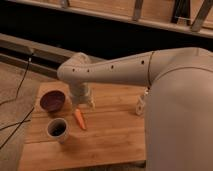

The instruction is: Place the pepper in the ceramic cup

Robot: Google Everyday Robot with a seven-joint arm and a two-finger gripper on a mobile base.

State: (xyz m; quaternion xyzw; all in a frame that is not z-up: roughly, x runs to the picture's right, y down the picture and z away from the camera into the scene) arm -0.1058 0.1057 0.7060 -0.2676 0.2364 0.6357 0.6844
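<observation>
The pepper (pixel 79 119), a small orange-red tapered piece, lies on the wooden table (pixel 110 140) just right of the ceramic cup (pixel 57 129). The cup is pale grey-white with a dark interior and stands upright near the table's front left. My gripper (pixel 84 103) points down at the end of the white arm, just above and behind the pepper's upper end. It holds nothing that I can see.
A wide, shallow dark maroon bowl (pixel 52 100) sits behind the cup at the left. A small white object (pixel 141 105) stands at the table's right side. My large white arm (pixel 165 85) covers the right of the view. Black cables (pixel 20 85) run along the floor at left.
</observation>
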